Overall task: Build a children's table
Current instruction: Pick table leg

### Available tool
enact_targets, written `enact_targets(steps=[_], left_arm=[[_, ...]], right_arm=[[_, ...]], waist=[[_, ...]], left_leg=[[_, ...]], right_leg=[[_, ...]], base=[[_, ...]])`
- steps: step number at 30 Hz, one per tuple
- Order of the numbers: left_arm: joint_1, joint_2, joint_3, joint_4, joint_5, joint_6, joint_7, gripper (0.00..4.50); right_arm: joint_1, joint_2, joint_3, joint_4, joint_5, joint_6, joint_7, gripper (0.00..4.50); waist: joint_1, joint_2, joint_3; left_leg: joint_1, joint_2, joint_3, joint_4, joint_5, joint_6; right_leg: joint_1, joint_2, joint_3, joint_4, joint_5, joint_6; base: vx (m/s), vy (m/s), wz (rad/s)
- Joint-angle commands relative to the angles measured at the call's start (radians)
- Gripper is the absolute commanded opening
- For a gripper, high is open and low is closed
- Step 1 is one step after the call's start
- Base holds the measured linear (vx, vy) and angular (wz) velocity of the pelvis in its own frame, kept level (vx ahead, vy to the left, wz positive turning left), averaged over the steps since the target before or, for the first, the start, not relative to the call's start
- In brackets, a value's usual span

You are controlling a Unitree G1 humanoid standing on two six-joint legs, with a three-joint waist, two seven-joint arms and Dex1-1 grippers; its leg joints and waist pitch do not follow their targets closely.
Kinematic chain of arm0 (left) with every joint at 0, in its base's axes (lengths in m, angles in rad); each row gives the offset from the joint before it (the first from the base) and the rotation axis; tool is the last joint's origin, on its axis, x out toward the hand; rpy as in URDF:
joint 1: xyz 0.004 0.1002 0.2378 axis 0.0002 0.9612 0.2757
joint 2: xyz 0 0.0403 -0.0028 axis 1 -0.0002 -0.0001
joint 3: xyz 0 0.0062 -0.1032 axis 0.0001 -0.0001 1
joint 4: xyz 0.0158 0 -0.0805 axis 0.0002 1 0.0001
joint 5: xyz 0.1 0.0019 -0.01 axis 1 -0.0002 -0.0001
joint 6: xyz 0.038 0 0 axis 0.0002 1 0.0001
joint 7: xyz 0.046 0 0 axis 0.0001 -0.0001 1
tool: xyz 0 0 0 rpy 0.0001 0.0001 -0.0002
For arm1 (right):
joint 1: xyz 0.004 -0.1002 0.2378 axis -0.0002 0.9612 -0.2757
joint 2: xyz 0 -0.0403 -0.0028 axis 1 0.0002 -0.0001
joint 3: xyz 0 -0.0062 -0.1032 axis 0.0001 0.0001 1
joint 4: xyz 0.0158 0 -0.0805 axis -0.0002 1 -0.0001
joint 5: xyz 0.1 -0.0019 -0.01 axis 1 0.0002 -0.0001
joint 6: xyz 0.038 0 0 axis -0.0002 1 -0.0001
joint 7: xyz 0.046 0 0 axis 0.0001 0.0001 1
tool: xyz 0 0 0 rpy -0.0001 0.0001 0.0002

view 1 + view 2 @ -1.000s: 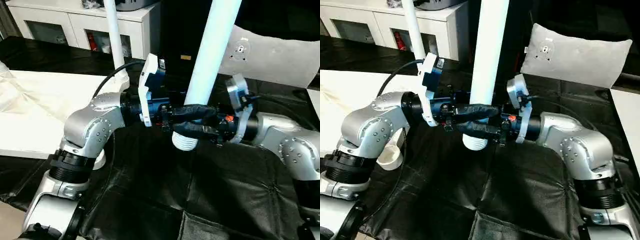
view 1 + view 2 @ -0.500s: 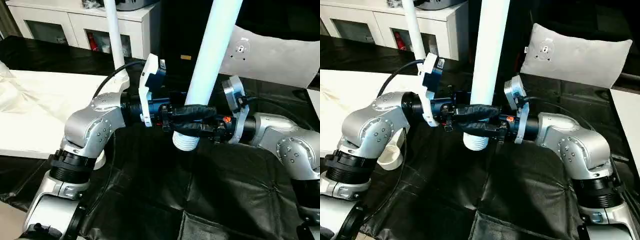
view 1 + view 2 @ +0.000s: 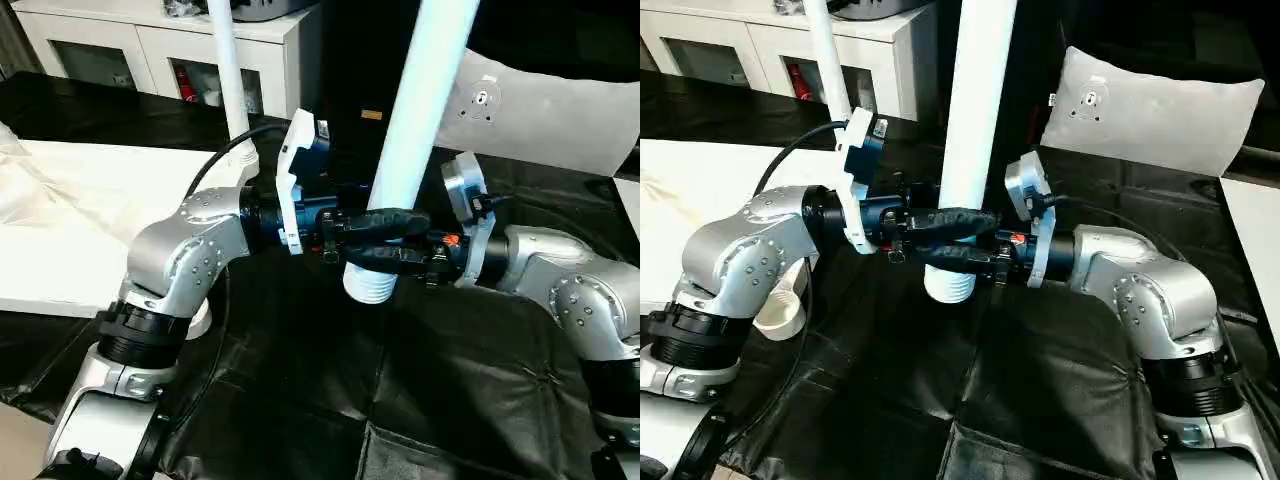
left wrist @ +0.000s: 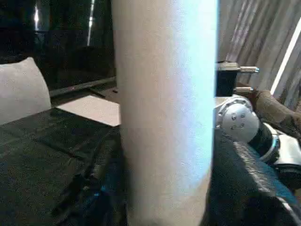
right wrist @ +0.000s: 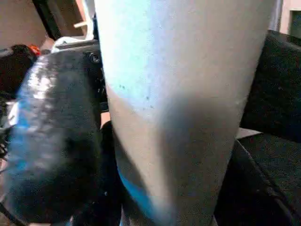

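The table top [image 3: 90,215] lies flat at the robot's left, one leg [image 3: 228,80] already upright in it. A second leg [image 3: 975,130], long, stiff, probably light and smooth, stands near-vertical at centre. Left gripper [image 3: 365,235] and right gripper [image 3: 950,240] both clamp it just above the ribbed end; gripping low there limits slip.

Both forearms are rounded silver castings dotted with small dark screws, joined by black ribbed collars. The left arm [image 3: 185,260] carries a white flat wrist plate with a blue module behind it, and a black cable loops over it. The right arm [image 3: 1140,285] bears a round white-grey wrist disc, small orange-red details beside it. The fingers [image 3: 960,218] are glossy black.
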Motion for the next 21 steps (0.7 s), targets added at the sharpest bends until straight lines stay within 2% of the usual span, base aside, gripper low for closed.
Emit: enact_targets(steps=[1,6,9,10,11,12,13,14,17,20,21], left_arm=[[0.006,-0.004,0.012,-0.068,-0.057,0.02,-0.016,3.1],[0.036,-0.045,0.051,-0.102,-0.133,0.05,0.009,3.55],[0.078,-0.117,0.097,-0.132,-0.217,0.062,0.061,3.74],[0.092,-0.156,0.117,-0.137,-0.239,0.05,0.101,3.79],[0.097,-0.174,0.125,-0.135,-0.249,0.043,0.115,3.81],[0.099,-0.181,0.129,-0.134,-0.254,0.041,0.12,3.81],[0.103,-0.195,0.135,-0.132,-0.243,0.026,0.142,3.81],[0.103,-0.209,0.147,-0.126,-0.237,0.013,0.165,3.81],[0.097,-0.247,0.199,-0.102,-0.254,-0.007,0.232,3.81],[0.083,-0.279,0.283,-0.076,-0.278,-0.037,0.316,3.81],[0.076,-0.283,0.31,-0.062,-0.274,-0.049,0.351,3.81]], right_arm=[[0.009,0.003,-0.004,0.008,-0.005,0.011,-0.028,1.93],[0.032,0.043,-0.012,-0.004,-0.018,-0.026,-0.067,1.93],[0.043,0.105,-0.04,-0.017,0.009,-0.013,-0.142,1.93],[0.048,0.117,-0.035,-0.023,0.007,-0.013,-0.155,1.93],[0.051,0.124,-0.03,-0.024,0.002,-0.016,-0.16,1.93],[0.052,0.127,-0.027,-0.023,0.0,-0.018,-0.161,1.93],[0.056,0.132,-0.018,-0.02,-0.015,-0.027,-0.166,1.93],[0.058,0.134,-0.008,-0.012,-0.033,-0.045,-0.165,1.93],[0.06,0.146,0.004,0.01,-0.071,-0.085,-0.18,1.93],[0.066,0.163,0.012,0.024,-0.126,-0.131,-0.225,1.93],[0.069,0.163,0.025,0.027,-0.158,-0.158,-0.241,1.93]], waist=[[0.003,-0.013,-0.071],[0.003,-0.014,-0.072],[0.004,-0.025,-0.078],[0.004,-0.023,-0.078],[0.003,-0.028,-0.076],[0.004,-0.026,-0.076],[0.006,-0.022,-0.075],[0.004,-0.027,-0.075],[0.005,-0.026,-0.075],[0.005,-0.025,-0.076],[0.003,-0.029,-0.077]], left_leg=[[-0.005,0.05,-0.008,-0.066,-0.038,0.049],[-0.005,0.05,-0.007,-0.066,-0.047,0.043],[-0.007,0.051,-0.006,-0.064,-0.042,0.04],[-0.009,0.053,-0.008,-0.064,-0.038,0.041],[-0.009,0.051,-0.005,-0.064,-0.042,0.043],[-0.008,0.05,-0.005,-0.064,-0.042,0.042],[-0.006,0.049,-0.006,-0.066,-0.048,0.041],[-0.006,0.049,-0.005,-0.067,-0.052,0.04],[-0.005,0.05,-0.006,-0.068,-0.068,0.027],[-0.004,0.048,-0.006,-0.067,-0.067,0.011],[-0.006,0.049,-0.007,-0.067,-0.069,0.011]], right_leg=[[0.066,-0.092,0.062,-0.077,-0.288,-0.11],[0.066,-0.094,0.062,-0.078,-0.299,-0.112],[0.069,-0.096,0.061,-0.076,-0.292,-0.118],[0.07,-0.097,0.061,-0.073,-0.282,-0.124],[0.068,-0.094,0.06,-0.079,-0.292,-0.114],[0.068,-0.093,0.061,-0.079,-0.299,-0.108],[0.066,-0.093,0.061,-0.084,-0.327,-0.086],[0.065,-0.091,0.061,-0.086,-0.334,-0.077],[0.064,-0.093,0.06,-0.09,-0.353,-0.058],[0.064,-0.092,0.062,-0.089,-0.333,-0.071],[0.067,-0.091,0.061,-0.086,-0.314,-0.068]], base=[[0.0,0.0,0.0],[0.0,0.0,0.0],[0.0,0.0,0.0],[0.0,0.0,0.0],[0.0,0.0,0.0],[0.0,0.0,0.0],[0.0,0.0,0.0],[0.0,0.0,0.0],[0.0,0.0,0.0],[0.0,0.0,0.0],[0.0,0.0,0.0]])
